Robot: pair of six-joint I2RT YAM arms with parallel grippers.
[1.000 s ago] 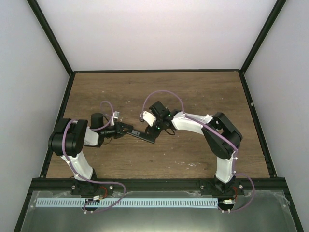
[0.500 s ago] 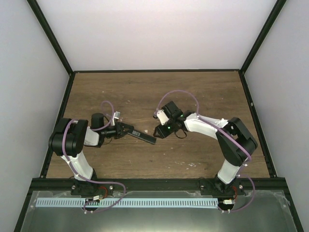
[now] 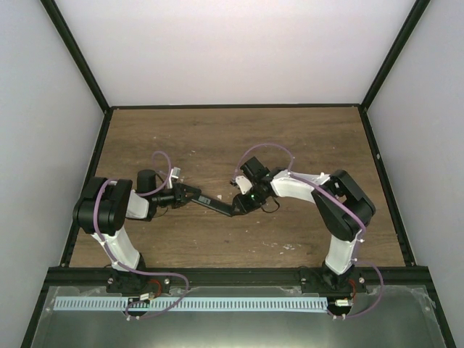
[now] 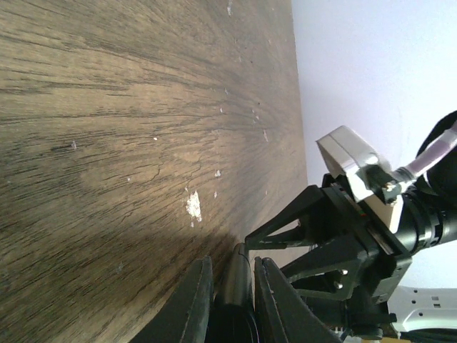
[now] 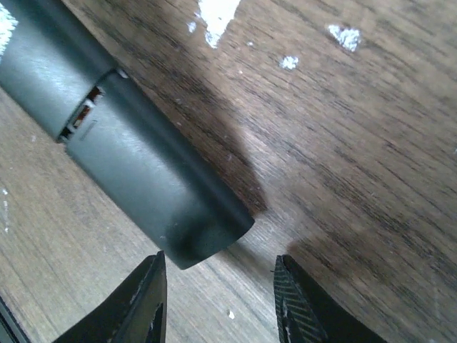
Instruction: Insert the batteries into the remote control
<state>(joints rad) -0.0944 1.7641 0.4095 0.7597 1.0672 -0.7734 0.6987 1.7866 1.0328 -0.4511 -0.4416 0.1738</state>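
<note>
At the remote control's [image 3: 215, 205] left end: left gripper [image 3: 185, 194] pinched tight on it, fingers [image 4: 200, 300] pressed against both sides of the black bar. The remote runs rightward over the wooden table [image 3: 290, 138] and casts a shadow there. At the remote's right end: right gripper [image 3: 241, 204] spread, fingers [image 5: 146, 300] apart and not clamping, with the bar's tip just before the gap. White specks [image 5: 214, 14] lie beyond the remote.
</note>
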